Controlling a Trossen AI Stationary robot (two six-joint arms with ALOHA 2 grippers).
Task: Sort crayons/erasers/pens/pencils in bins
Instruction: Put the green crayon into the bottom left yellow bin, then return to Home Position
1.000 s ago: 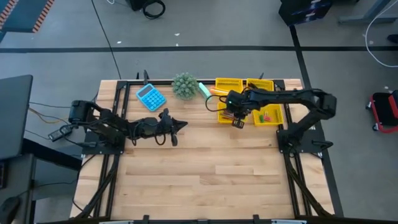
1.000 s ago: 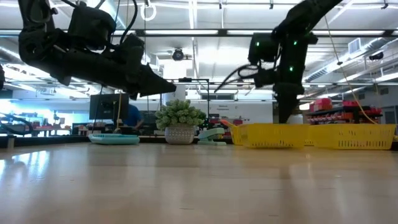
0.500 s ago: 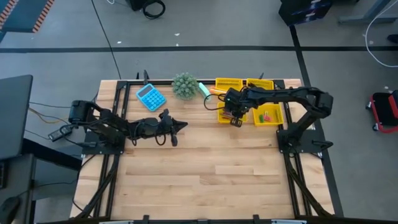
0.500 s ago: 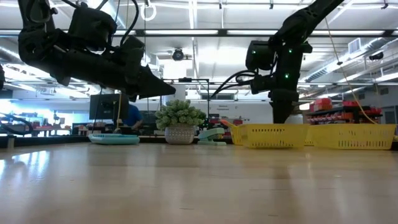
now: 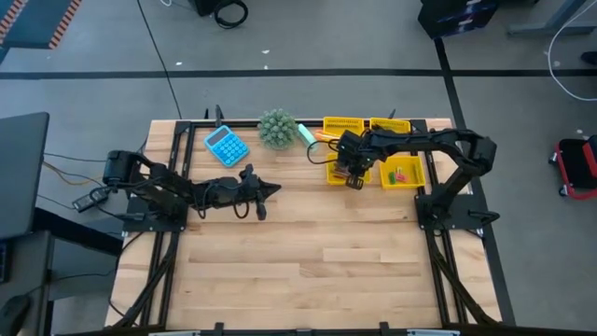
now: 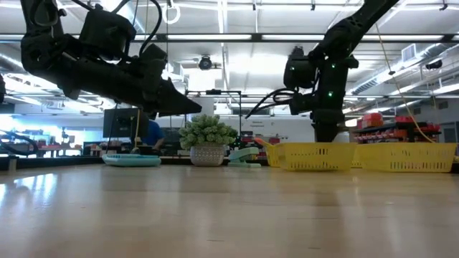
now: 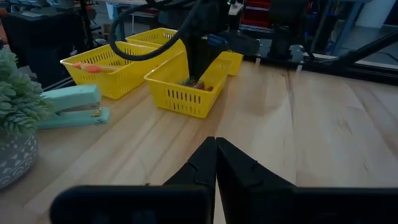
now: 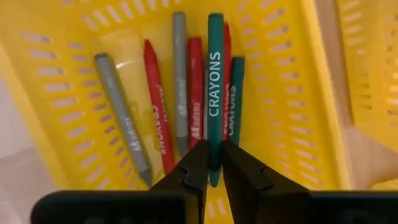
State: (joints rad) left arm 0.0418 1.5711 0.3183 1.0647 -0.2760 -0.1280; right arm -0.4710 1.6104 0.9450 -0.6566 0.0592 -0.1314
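- The right gripper (image 8: 212, 167) is down inside a yellow bin (image 8: 74, 62), the front left one of the bin group at the far right of the table (image 5: 298, 280)
- Its fingers (image 8: 193, 165) are closed on a teal crayon (image 8: 215, 93) with the word CRAYONS on it; the crayon tip shows between the fingers
- On the floor of this bin lie more crayons (image 8: 155, 99): two grey, some red, and one more teal, all near each other and about parallel
- The left gripper (image 5: 268, 189) hangs over the table at the middle left, well apart from the bins; its fingers (image 7: 198, 168) are pressed together and hold nothing
- At the far edge stand a blue calculator (image 5: 226, 146) and a small plant (image 5: 277, 128), and a pale green stapler (image 7: 68, 106) lies between the plant and the bins
- An orange item (image 7: 87, 67) lies in another bin (image 7: 118, 84) just behind
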